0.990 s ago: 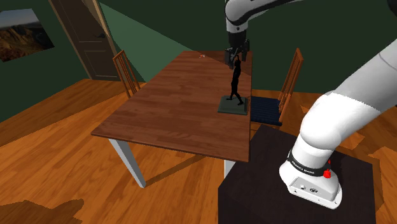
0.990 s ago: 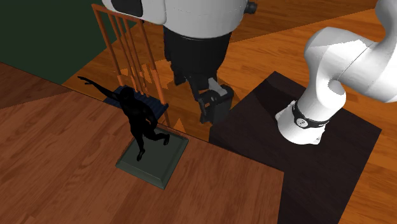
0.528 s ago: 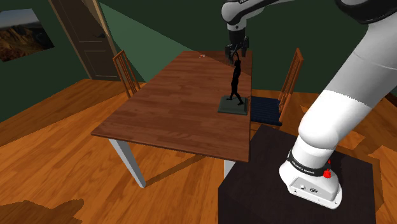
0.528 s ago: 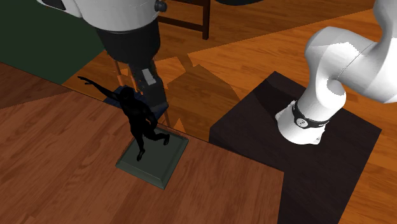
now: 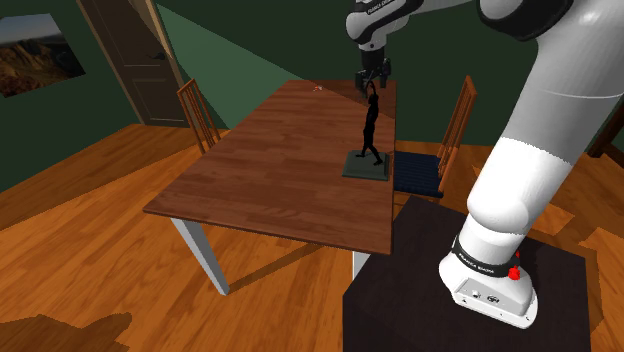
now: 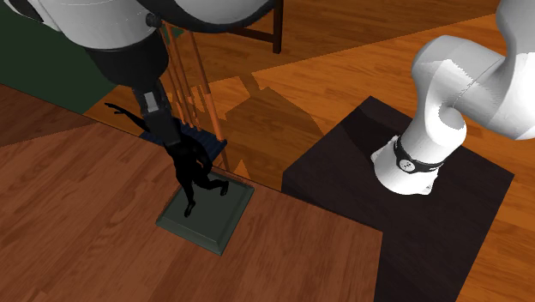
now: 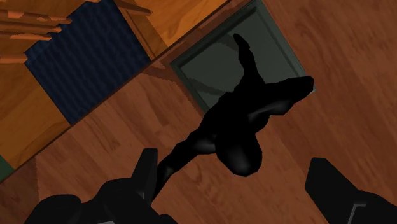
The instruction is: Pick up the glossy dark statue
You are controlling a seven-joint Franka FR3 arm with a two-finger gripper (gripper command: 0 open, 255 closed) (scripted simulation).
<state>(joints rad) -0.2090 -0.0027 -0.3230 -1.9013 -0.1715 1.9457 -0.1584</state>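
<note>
A glossy black statue (image 5: 370,128) of a figure with one arm raised stands on a dark green square base (image 5: 365,167), near the table edge beside the blue-cushioned chair. My gripper (image 5: 372,84) hangs just over the raised arm. In the second exterior view the gripper (image 6: 159,112) is at the statue's (image 6: 190,167) upper body, by the outstretched arm. Seen from the wrist, the statue (image 7: 235,130) lies below the open gripper (image 7: 234,167). Both fingers (image 7: 147,170) stand wide apart and touch nothing.
The brown wooden table (image 5: 270,170) carries the statue near its right edge in the shoulder view. A chair with a blue cushion (image 5: 418,172) stands right beside that edge. Another wooden chair (image 5: 197,110) is at the far side. My dark stand (image 5: 470,300) is close by.
The gripper has swung across from beside the statue to directly above it, leftward in the second exterior view. The statue has not moved.
</note>
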